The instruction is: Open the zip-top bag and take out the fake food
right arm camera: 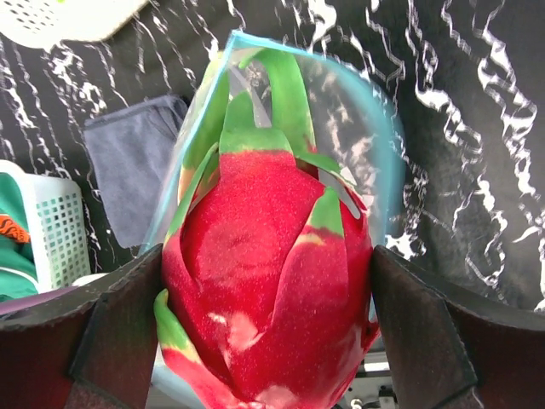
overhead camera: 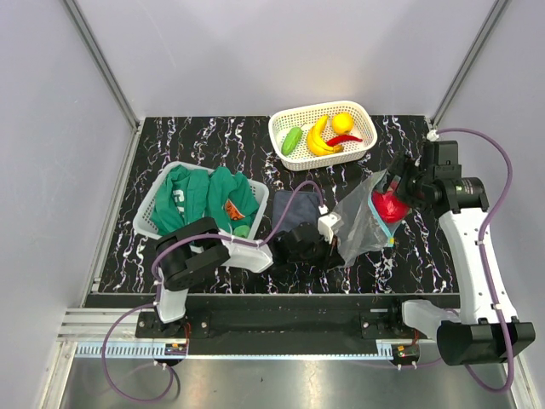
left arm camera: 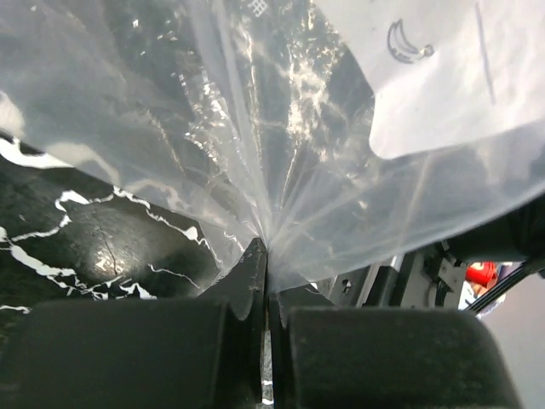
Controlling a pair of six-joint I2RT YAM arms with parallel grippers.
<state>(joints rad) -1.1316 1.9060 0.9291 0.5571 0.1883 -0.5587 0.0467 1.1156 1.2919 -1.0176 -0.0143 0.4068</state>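
Zip-top bag point(overhead camera: 358, 223) is right of centre over the black marbled table point(overhead camera: 417, 251), just right of the dark blue cloth point(overhead camera: 294, 213), spanning between both grippers. Left gripper point(overhead camera: 339, 247) is clamped on the end away from the mouth (wrist view: clear plastic bunched between its closed fingers point(left arm camera: 247, 290)). Right gripper point(overhead camera: 397, 198) has its jaws spread wide around the red-pink fruit point(right arm camera: 264, 281), both fingers point(right arm camera: 111, 332) pressed on its sides. I see the fruit right at the bag's teal mouth; can't tell if the leafy tip is inside. White basket point(overhead camera: 281, 136) at the back holds banana point(overhead camera: 317, 136), green vegetable point(overhead camera: 292, 141), red chili point(overhead camera: 345, 139), yellow-orange piece point(overhead camera: 342, 122). Left basket point(overhead camera: 145, 217) holds green clothing point(overhead camera: 200, 200).
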